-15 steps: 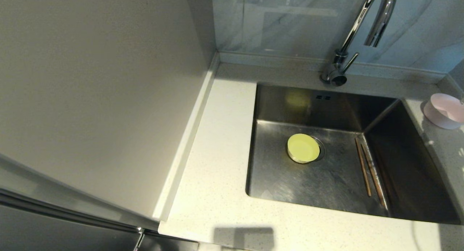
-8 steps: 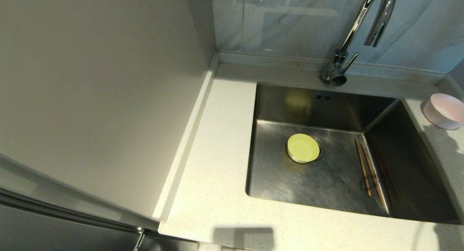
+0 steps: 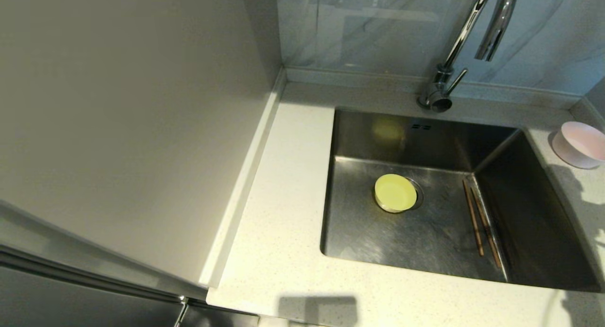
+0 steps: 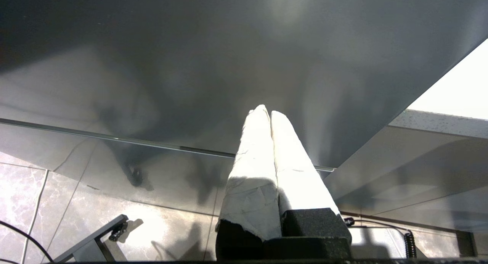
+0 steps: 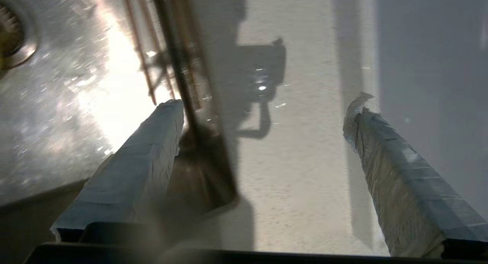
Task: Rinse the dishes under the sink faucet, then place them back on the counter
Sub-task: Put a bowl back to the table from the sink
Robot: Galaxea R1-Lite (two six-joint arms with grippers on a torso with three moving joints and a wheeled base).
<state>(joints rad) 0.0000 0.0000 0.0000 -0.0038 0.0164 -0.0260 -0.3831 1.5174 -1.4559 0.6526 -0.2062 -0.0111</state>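
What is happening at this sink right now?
Nothing is held. The right gripper, open and empty, hangs over the stainless-steel sink's right rim, by the two brown wooden chopsticks on the basin floor. The yellow-green bowl sits on the drain. The pale pink bowl stands on the speckled counter, right of the sink. The chrome gooseneck faucet shows no water. The left gripper is parked, shut, down by the cabinet.

The sink (image 3: 425, 232) is set into the counter (image 3: 283, 199), with the faucet (image 3: 442, 88) behind it. One bowl (image 3: 395, 193) sits in the sink over the drain, the chopsticks (image 3: 482, 223) lie to its right along the basin floor's edge, and the other bowl (image 3: 580, 144) stands on the counter right of the sink.
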